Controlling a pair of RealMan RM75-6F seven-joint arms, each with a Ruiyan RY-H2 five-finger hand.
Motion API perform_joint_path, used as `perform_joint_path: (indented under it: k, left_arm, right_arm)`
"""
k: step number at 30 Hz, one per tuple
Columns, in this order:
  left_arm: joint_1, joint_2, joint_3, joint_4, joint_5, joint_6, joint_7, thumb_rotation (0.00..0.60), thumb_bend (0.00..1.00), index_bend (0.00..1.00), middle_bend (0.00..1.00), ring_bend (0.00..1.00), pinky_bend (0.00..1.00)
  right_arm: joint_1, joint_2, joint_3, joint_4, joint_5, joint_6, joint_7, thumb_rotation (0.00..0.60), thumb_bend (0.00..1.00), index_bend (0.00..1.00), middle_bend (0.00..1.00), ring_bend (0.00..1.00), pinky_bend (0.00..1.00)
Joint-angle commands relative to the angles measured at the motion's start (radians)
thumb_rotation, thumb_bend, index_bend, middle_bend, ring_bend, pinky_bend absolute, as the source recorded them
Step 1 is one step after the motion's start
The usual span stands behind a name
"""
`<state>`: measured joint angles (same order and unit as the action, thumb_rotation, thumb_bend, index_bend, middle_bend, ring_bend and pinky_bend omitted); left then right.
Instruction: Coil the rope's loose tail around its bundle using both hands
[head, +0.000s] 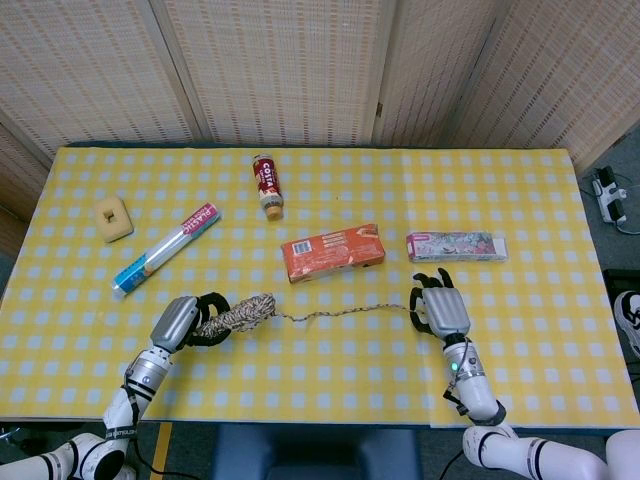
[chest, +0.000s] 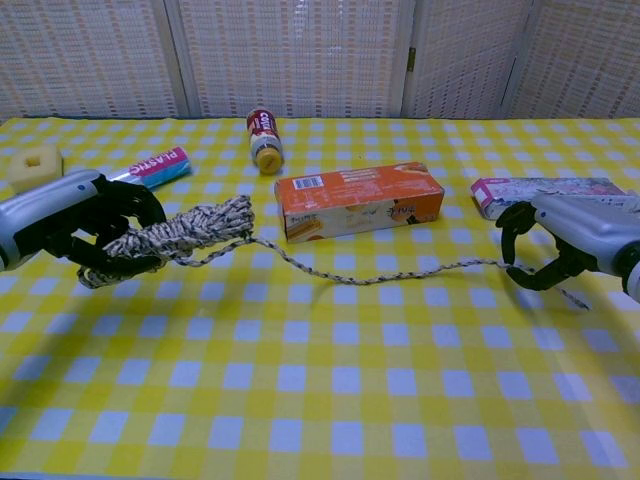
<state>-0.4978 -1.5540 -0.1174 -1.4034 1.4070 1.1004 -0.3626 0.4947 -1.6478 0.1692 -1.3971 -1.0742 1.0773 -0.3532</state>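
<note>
Two hands are engaged with one rope: the dark fingers (chest: 118, 222) of the left hand (chest: 70, 226) are wrapped around the near end of the rope's bundle (chest: 185, 231), which is gripped and appears to be held slightly off the counter (chest: 320, 400), while the fingers (chest: 516, 232) of the right hand (chest: 570, 240) are curled around the loose tail (chest: 390, 274) close to its far end, a short stub being left to stick out beyond them. Between the two hands the tail is seen sagging in a shallow curve onto the yellow checked cloth, just in front of the orange box (chest: 358, 202). Many turns of the rope are already seen around the bundle, so the step in hand is judged to be the continuation of the coiling: both ends have been secured and the wrapping itself is already begun. For the next move, the tail would probably need to be carried across towards the bundle and led round it, with slack kept in check so that the orange box is not snagged, and the bundle turned or held steady by the left hand. Beyond the rope, one of each thing is counted: one orange box, one floral box (chest: 550, 194) behind the right hand, one small bottle (chest: 265, 138) lying down, one roll of plastic wrap (head: 167, 249), and one yellowish sponge block (head: 113, 219).
</note>
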Motion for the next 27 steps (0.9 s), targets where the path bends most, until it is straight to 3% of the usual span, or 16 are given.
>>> perform_joint_path:
  k: [1,7,11,18,23,27]
  left_arm:
    - [-0.014,0.015,-0.029,-0.044,-0.018,-0.007,-0.021,0.6,0.6,0.76,0.75,0.73,0.81]
    - [-0.063,0.033,-0.087,-0.128,-0.115,-0.105,-0.031,0.6,0.6,0.76,0.76,0.73,0.81]
    - [-0.095,0.031,-0.126,-0.17,-0.189,-0.162,-0.032,0.6,0.6,0.76,0.76,0.74,0.81]
    - [-0.142,0.016,-0.145,-0.22,-0.255,-0.212,0.032,0.6,0.6,0.76,0.76,0.74,0.81]
    - [-0.169,-0.015,-0.158,-0.238,-0.292,-0.222,0.065,0.6,0.6,0.76,0.76,0.74,0.81]
    - [-0.187,-0.017,-0.159,-0.27,-0.255,-0.274,0.0,0.6,0.6,0.76,0.76,0.74,0.81]
  right_arm:
    - [0.001,0.102,-0.016,-0.134,-0.136,0.026,0.072,0.6,0.51,0.67,0.23,0.22,0.02]
    - [0.045,0.271,-0.024,-0.363,-0.312,-0.003,0.125,0.6,0.51,0.68,0.23,0.19,0.01]
    - [0.09,0.362,-0.001,-0.488,-0.357,-0.042,0.1,0.6,0.51,0.68,0.23,0.18,0.01]
    - [0.182,0.449,0.073,-0.627,-0.318,-0.133,0.1,0.6,0.51,0.68,0.2,0.17,0.0]
    - [0.244,0.445,0.122,-0.652,-0.262,-0.169,0.105,0.6,0.51,0.68,0.2,0.16,0.0]
    - [0.296,0.418,0.163,-0.631,-0.204,-0.176,0.089,0.6,0.51,0.68,0.19,0.16,0.0]
